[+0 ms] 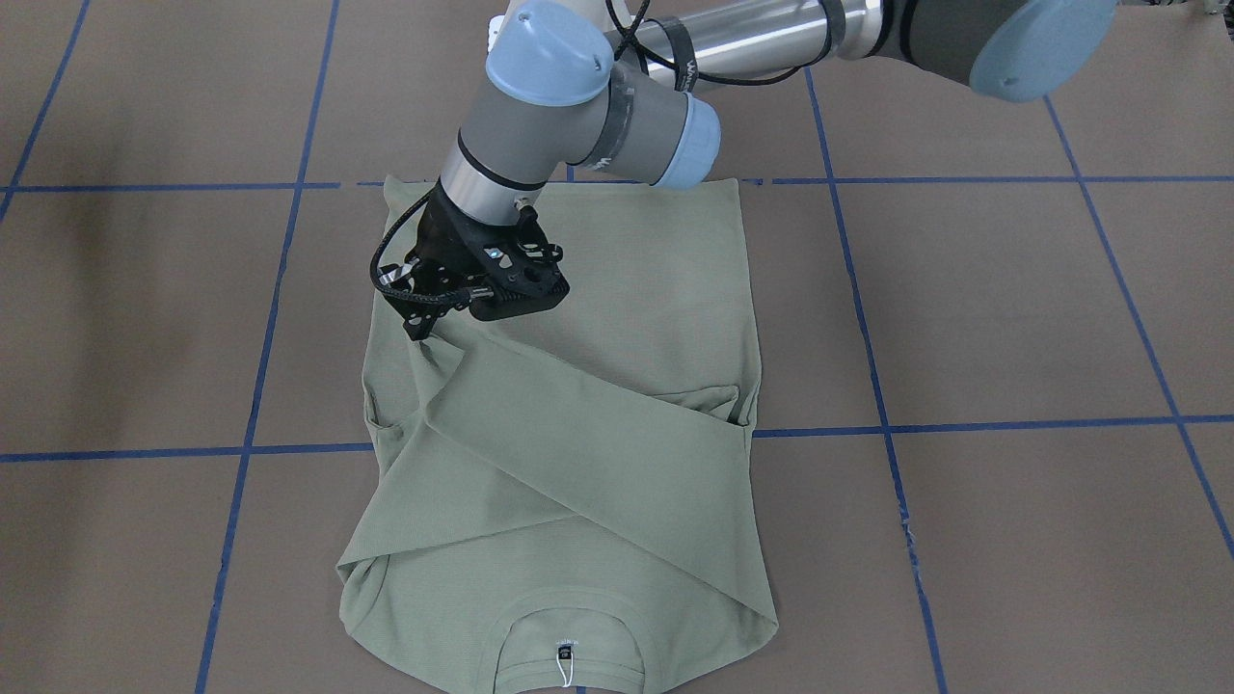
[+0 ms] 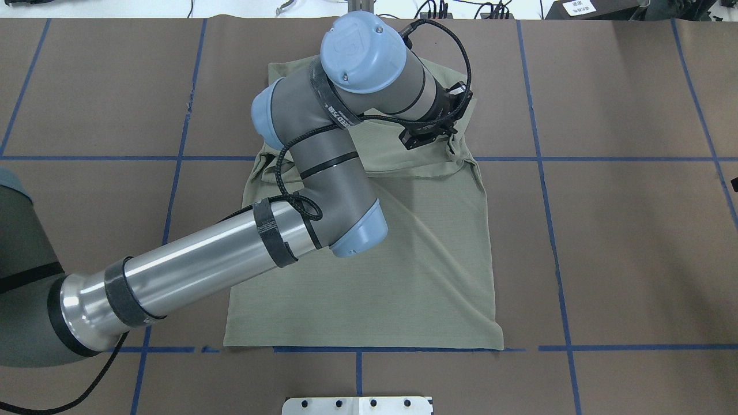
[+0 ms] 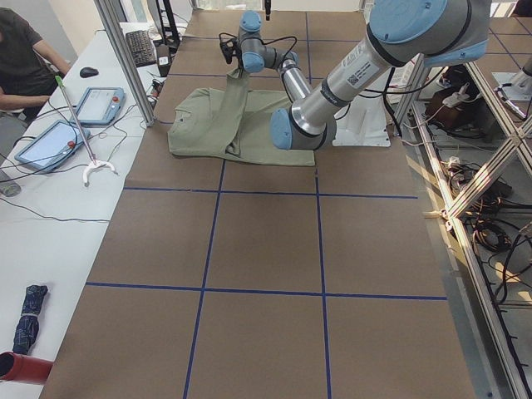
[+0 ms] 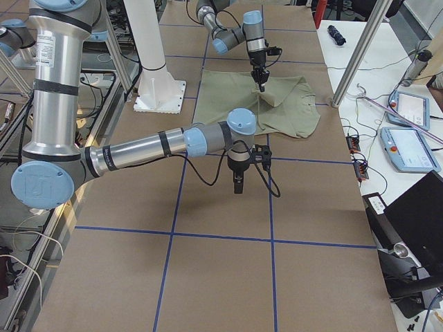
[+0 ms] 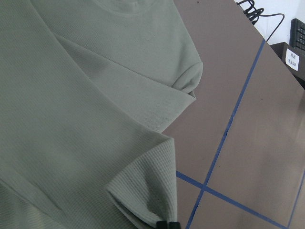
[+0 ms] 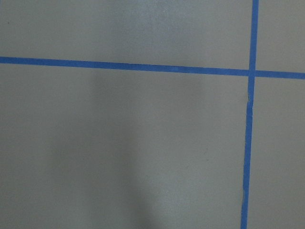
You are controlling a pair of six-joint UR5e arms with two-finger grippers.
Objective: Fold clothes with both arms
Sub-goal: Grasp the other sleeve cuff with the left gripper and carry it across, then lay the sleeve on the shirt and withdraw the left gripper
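Front-facing view: a sage-green long-sleeved knit shirt [image 1: 598,463] is laid flat on the brown, blue-taped desk [image 1: 1012,318], one sleeve cuff [image 1: 445,349] clamped in the black left end effector [image 1: 424,328]. Right side view: the right end effector [image 4: 237,188] is held over the desk, apart from the shirt; its opening cannot be told.

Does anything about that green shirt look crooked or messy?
Nothing torn or spilled. One sleeve slants diagonally across the shirt, its cuff end held up in the left pincer, with puckers nearby.

Blue tape lines [image 1: 145,187] grid the brown tabletop [image 1: 1012,308]. Two tablets [image 3: 101,104] lie on a white side table [image 3: 50,249] near a person [image 3: 21,58].
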